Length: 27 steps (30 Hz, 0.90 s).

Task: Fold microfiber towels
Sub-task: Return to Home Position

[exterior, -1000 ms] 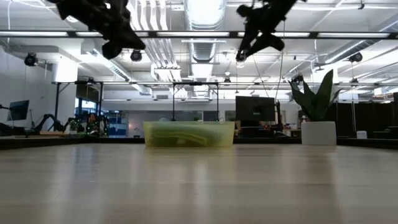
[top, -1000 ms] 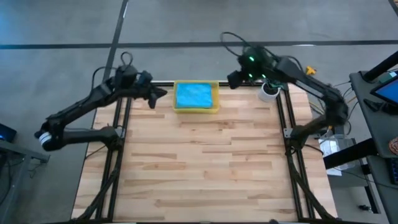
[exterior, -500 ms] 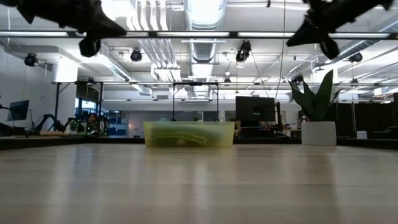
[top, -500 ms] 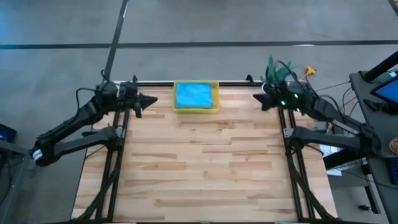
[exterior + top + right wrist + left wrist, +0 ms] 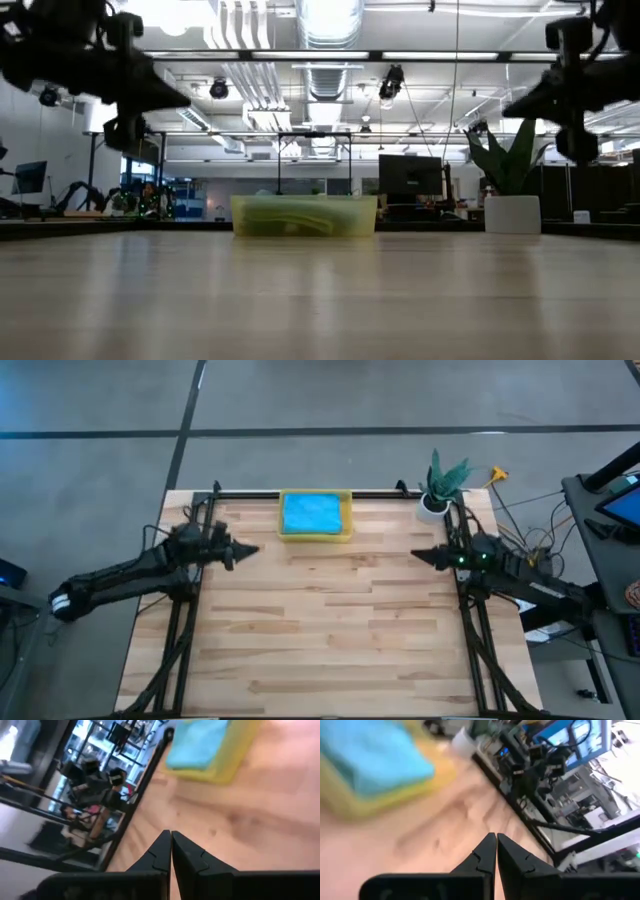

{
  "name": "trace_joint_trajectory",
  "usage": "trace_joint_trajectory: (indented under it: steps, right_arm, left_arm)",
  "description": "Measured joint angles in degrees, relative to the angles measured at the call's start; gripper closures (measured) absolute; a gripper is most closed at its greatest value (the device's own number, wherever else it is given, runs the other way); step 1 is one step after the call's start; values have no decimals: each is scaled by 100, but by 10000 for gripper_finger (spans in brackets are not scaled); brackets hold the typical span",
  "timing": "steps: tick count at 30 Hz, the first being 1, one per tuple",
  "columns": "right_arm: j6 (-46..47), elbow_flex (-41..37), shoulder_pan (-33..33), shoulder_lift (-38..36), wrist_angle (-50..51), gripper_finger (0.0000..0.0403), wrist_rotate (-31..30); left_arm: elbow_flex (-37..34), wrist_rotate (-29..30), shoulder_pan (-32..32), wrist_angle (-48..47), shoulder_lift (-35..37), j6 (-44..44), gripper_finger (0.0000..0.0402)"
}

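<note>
Pale wooden planks of the table [image 5: 320, 630] were spread across the middle of the high view. Up at the top centre of that frame, against the far edge, the yellow bin [image 5: 315, 536] was found. A folded teal towel [image 5: 312, 512] was laid flat on top inside it, with nearly the whole opening filled. What lay beneath that towel could not be made out from above. In the low view, only greenish layers were dimly shown through the bin's translucent wall.

Over at the left centre of the high view, the left gripper [image 5: 252, 550] was caught above the table's left edge, pointed toward the right and kept well apart from the bin. Its fingers were pressed together tip to tip with nothing between them, as plainly shown in the left wrist view. The right gripper [image 5: 416, 556] was mirrored at the right centre, pointed left, its jaws likewise clenched on nothing. Both were held clear of the boards, as seen in the upper corners of the low view. A potted plant [image 5: 440, 485] was noted at the upper right, on the table's far corner.
</note>
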<state>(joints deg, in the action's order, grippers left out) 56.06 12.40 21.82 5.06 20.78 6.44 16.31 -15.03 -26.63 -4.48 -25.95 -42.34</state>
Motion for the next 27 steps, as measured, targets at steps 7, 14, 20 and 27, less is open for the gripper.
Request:
trace_joint_trajectory:
  steps: [7, 14, 20, 27]
  right_arm:
    - [745, -638, -380, -353, -268, 394, -62]
    - [698, -587, -430, -109, -258, 394, -700]
    - [-703, -446, -430, -14, -201, 394, -671]
    - [-2010, -347, -430, 39, 3, 394, -277]
  left_arm:
    - [-834, 1095, 1125, 540, 175, -1110, 402]
    - [-1076, 1666, 1388, 616, 105, -1892, 402]
    - [-1066, 1300, 1390, 885, 89, -1858, 402]
    - [-1175, 1297, 1388, 838, -38, 258, 402]
